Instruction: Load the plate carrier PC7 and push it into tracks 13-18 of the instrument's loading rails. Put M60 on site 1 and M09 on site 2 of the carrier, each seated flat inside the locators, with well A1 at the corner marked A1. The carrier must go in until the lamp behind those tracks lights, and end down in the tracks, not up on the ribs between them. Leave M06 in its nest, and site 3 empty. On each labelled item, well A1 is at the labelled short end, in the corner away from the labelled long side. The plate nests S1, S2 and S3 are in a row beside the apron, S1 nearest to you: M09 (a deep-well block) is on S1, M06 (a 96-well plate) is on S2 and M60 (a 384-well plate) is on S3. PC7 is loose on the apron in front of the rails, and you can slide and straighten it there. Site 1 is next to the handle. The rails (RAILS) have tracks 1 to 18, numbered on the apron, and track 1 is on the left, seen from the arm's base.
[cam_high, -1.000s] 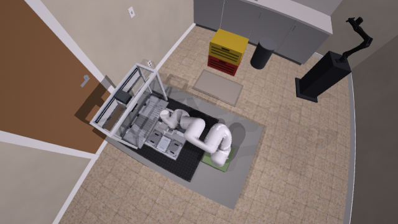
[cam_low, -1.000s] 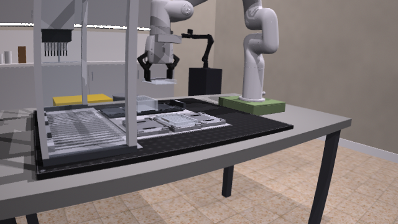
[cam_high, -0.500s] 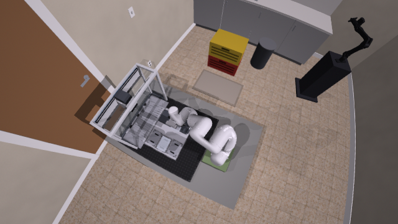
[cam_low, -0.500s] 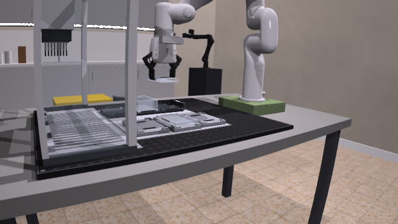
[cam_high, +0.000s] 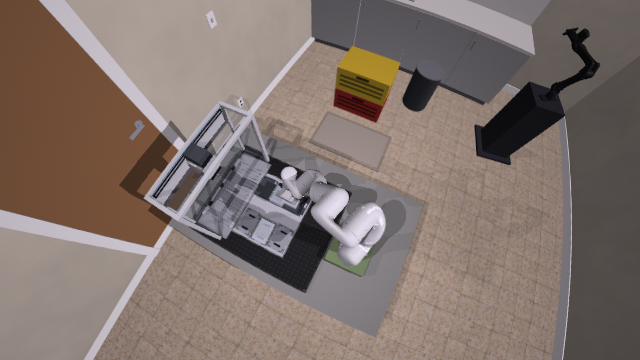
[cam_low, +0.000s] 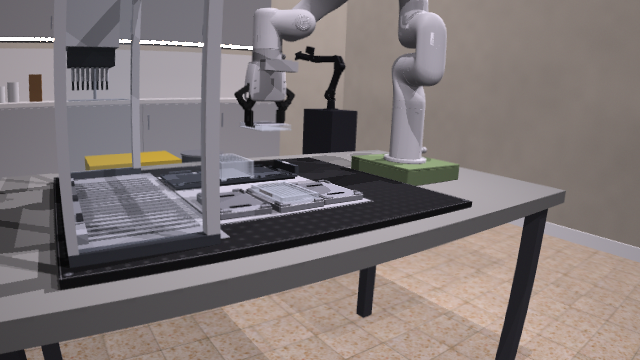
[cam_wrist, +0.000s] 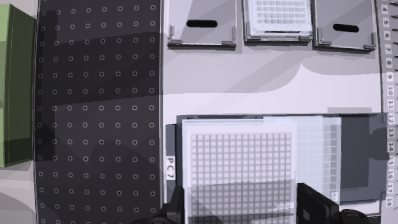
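Note:
My gripper (cam_low: 265, 124) (cam_wrist: 239, 204) is shut on M60, the pale 384-well plate (cam_low: 275, 128) (cam_wrist: 240, 160), held level high above the handle end of PC7. The dark carrier PC7 (cam_low: 175, 179) (cam_wrist: 355, 165) lies on the apron, its far end beside track numbers 13 to 18. M09, a clear deep-well block (cam_low: 236, 164) (cam_wrist: 320, 150), stands on site 2, partly hidden by M60 in the wrist view. M60 hides site 1 there. M06 (cam_high: 263, 231) (cam_low: 287, 192) (cam_wrist: 277, 20) sits in nest S2. Nests S1 (cam_wrist: 201, 36) and S3 (cam_wrist: 345, 39) are empty. A1 marks are unreadable.
The rails (cam_low: 135, 207) lie beyond the apron (cam_wrist: 225, 102), under a frame with upright posts (cam_low: 211, 120). A multichannel pipetting head (cam_low: 91, 57) hangs over the rails. The black perforated board (cam_wrist: 100, 120) lies between the apron and the arm's green base (cam_low: 430, 170).

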